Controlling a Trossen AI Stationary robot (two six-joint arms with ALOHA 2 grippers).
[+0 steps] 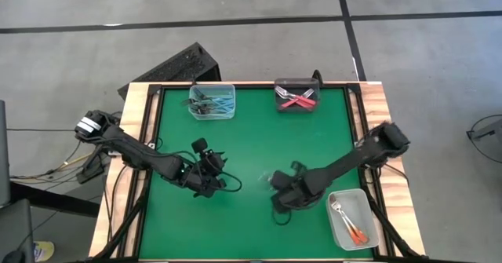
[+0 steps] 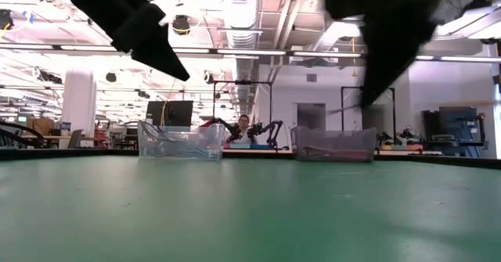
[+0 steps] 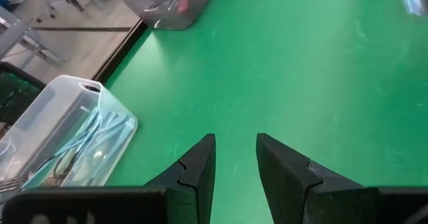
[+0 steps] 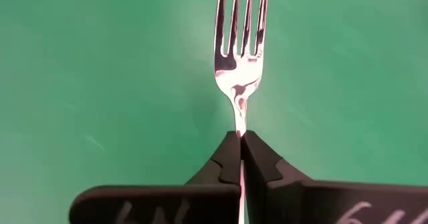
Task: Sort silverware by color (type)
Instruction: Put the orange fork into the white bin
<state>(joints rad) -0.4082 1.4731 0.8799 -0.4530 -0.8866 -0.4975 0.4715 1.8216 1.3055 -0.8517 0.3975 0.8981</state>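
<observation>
A fork (image 4: 240,57) stands out past the tips of the right gripper (image 4: 241,138), whose fingers (image 4: 262,162) are clenched on its neck; we see silver tines and bowl above green baize, but the handle is hidden between the fingers, so we cannot tell its colour. In the overhead view the same gripper (image 1: 276,191) hangs over the bench (image 1: 251,145) and the fork is too small to make out.

Just beside the right arm sits a clear tub (image 1: 354,217) holding two forks with orange handles (image 1: 357,233). Well ahead of the fingers, along the far edge of the bench, a dark tub (image 1: 296,96) holds crossed red-handled forks (image 1: 297,100), and a clear tub of blue-handled forks (image 1: 212,101) stands near it.

The left gripper (image 3: 235,158) hovers over bare baize, its fingers (image 3: 200,167) released with a narrow gap between them and nothing held. Off to one side of them we see the blue forks' tub (image 3: 67,140), partly cut off by the frame edge.

From bench height both arms are dark shapes cut off at the top, and the two far tubs (image 2: 335,145) show plainly.
</observation>
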